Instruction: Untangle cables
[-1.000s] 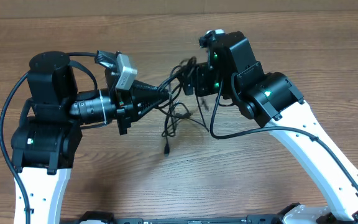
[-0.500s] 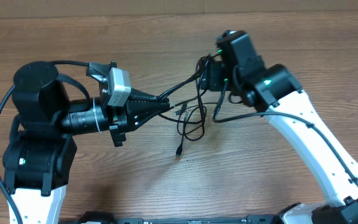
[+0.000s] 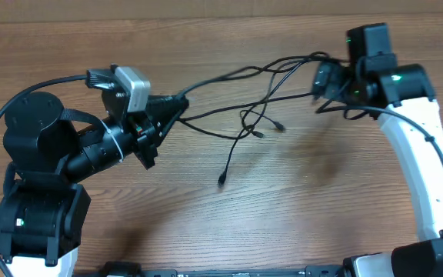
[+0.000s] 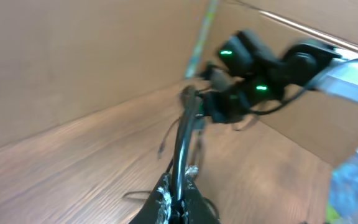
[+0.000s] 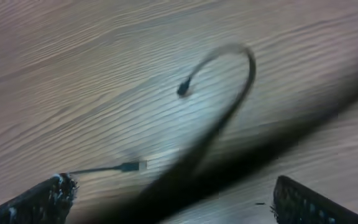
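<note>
Your arms have drawn apart: the cables (image 3: pixel 246 117) now stretch above the far worktop (image 3: pixel 283 208), loops loosening. Your left pincer (image 3: pixel 180 104) pinches them; your right pincer (image 3: pixel 321 77) has spread, likely releasing.

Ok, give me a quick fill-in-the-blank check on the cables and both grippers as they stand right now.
1. The left gripper is ___ on the cables.
2. In its wrist view, the right gripper has its fingers spread wide ___, with a blurred strand running between them.
3. The cables stretch from one gripper towards the other above a ___ table.

Missing words: shut; apart; wooden
</note>
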Tool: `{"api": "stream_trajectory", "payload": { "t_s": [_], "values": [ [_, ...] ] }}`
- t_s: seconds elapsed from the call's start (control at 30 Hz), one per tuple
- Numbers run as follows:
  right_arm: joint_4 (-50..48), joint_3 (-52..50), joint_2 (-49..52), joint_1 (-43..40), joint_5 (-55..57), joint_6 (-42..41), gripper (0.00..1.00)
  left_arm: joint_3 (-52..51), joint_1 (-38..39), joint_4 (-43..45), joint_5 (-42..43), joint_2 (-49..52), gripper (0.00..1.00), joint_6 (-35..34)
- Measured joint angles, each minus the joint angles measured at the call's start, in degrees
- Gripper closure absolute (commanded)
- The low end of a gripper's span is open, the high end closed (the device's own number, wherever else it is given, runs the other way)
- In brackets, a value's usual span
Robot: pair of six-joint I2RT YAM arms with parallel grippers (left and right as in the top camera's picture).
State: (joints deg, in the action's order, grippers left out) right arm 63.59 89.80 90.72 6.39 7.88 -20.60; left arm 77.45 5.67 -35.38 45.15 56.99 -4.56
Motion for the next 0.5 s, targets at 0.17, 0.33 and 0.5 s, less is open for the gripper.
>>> {"api": "stream_trajectory", "payload": {
  "t_s": [0.17, 0.33, 0.5],
  "values": [
    [0.48, 0.00, 0.00, -4.59, -0.13, 0.11, 0.00, -0.20, -0.15, -1.18, -5.44, 0.02, 0.96, -2.97],
    [0.52, 0.00, 0.00, -9.18, 0.00, 0.11, 0.00, -0.20, -3.61, -1.46, -7.23, 0.00, 0.96, -4.61],
    [0.50, 0.00, 0.00, -13.66, 0.98, 0.07, 0.00, -0.17, -10.01, -4.35, -8.66, -0.15, 0.96, -6.36]
  ]
}}
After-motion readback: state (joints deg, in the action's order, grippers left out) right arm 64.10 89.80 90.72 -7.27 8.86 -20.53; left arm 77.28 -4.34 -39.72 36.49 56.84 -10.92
